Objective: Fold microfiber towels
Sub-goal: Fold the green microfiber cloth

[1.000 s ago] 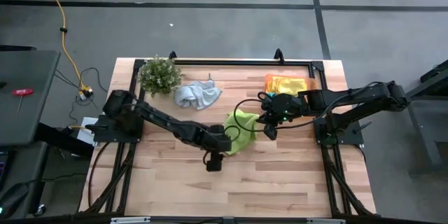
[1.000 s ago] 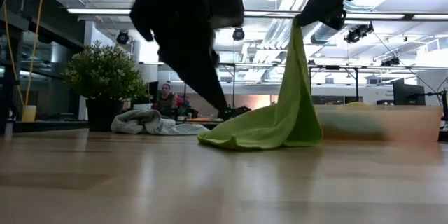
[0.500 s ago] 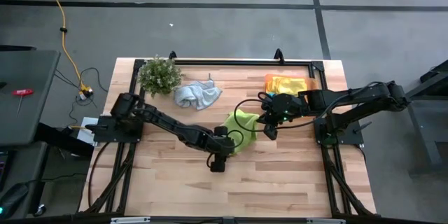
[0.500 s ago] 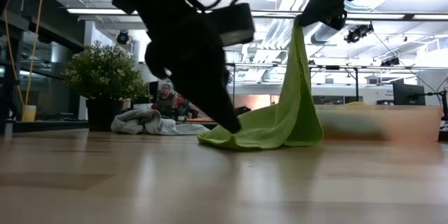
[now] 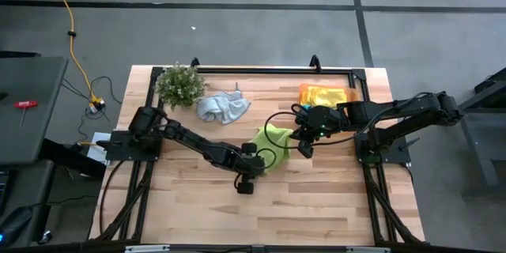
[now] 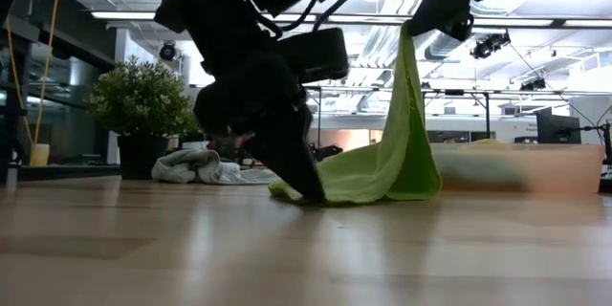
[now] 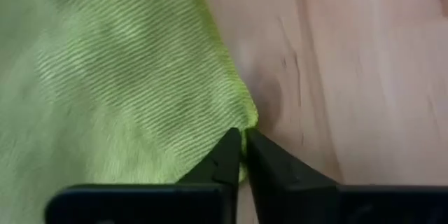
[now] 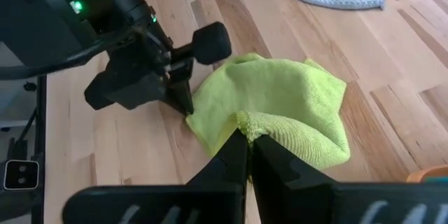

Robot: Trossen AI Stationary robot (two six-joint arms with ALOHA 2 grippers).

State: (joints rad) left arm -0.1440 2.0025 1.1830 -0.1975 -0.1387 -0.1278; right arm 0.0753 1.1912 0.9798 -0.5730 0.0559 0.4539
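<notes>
Nearest the counter's front edge, the left claw is pinched shut on the low corner of the lime green towel, right down at the wood. The towel – ribbed, soft, crumpled – lies mid-counter and rises in a draped peak to the right claw, clamped tight on its upper edge. Farther back a pale grey-blue towel lies bunched beside the plant; yellow towels rest in the orange tray.
</notes>
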